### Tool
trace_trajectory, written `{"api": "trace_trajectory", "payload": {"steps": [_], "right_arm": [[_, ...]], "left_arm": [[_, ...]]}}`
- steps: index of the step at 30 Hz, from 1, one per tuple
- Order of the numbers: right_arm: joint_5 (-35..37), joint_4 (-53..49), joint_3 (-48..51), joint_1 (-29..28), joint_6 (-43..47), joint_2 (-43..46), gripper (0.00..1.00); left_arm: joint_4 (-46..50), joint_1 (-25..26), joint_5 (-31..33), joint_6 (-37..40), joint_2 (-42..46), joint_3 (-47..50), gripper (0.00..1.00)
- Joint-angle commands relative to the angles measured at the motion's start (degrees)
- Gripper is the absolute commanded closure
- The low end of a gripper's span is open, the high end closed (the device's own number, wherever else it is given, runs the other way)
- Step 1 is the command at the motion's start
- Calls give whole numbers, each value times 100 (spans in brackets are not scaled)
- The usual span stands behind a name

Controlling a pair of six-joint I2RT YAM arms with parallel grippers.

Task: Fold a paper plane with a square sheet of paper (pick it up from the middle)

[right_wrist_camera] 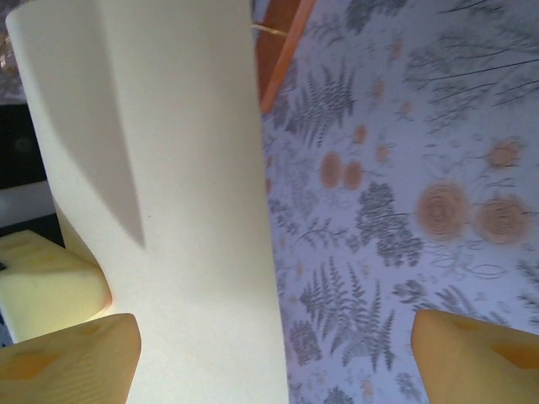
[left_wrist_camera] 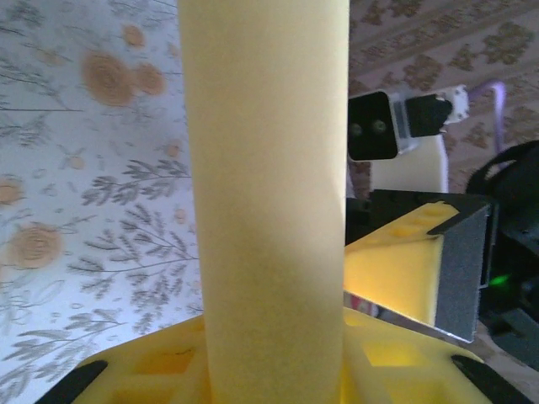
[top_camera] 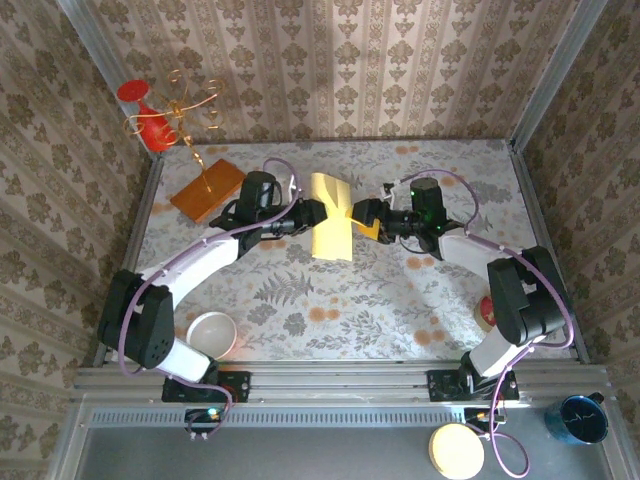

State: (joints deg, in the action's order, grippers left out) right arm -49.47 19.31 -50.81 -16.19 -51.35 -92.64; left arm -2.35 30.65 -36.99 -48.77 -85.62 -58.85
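Running far-to-near, long axis of folded paper [top_camera: 332, 232]

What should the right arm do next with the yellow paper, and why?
Probably ease the right gripper in onto the square sheet of paper and close on it. Its jaws stand wide apart in the right wrist view, with the sheet beside one finger, while the left gripper appears to hold the bent-over sheet between its pads. Closing on the sheet should let the right gripper grip it too.
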Motion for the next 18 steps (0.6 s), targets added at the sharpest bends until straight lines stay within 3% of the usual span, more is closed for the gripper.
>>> {"api": "trace_trajectory", "payload": {"steps": [1, 6, 12, 18], "right_arm": [[-540, 611, -192, -133, -357, 80, 15], [-616, 820, -194, -157, -519, 88, 25], [-551, 701, -193, -123, -512, 145, 52], [-455, 598, -173, -94, -494, 150, 68]], "left_arm": [[-460, -42, -557, -276, 51, 23, 68], [-516, -85, -625, -352, -25, 69, 68], [-94, -154, -478, -184, -90, 65, 69], [81, -191, -449, -97, -166, 83, 69]]}}
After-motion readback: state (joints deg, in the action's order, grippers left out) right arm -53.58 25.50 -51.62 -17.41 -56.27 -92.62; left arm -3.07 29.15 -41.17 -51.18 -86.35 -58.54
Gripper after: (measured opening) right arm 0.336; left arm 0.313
